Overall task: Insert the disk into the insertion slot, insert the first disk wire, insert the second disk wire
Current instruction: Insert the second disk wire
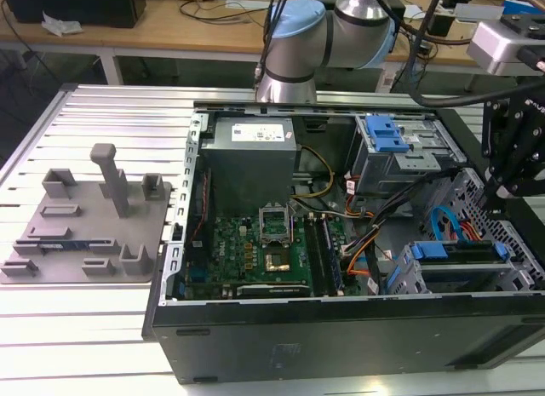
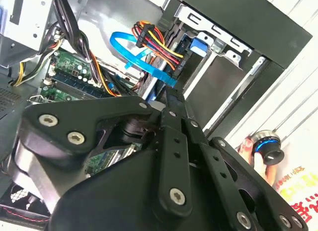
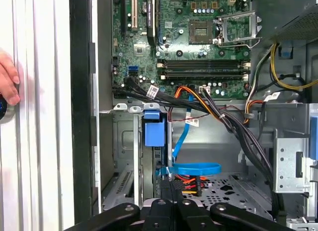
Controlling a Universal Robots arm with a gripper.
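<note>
The disk, in its blue carrier, already sits in the insertion slot at the exterior view's right end of the open computer case, which lies on the slatted tabletop. The gripper hangs just above that bay; in the second wrist view its jaws look drawn together at the tips, with nothing held between them. The likely trouble: the stiff blue loop could twist the plug off line with the disk's socket, or the jaws could snag the red-and-yellow wire bundle lying just beside it. The first wrist view adds the motherboard, the carrier's blue tab and a person's hand resting outside the case wall; the exterior view instead gives the grey fixture plate well apart from the case.
</note>
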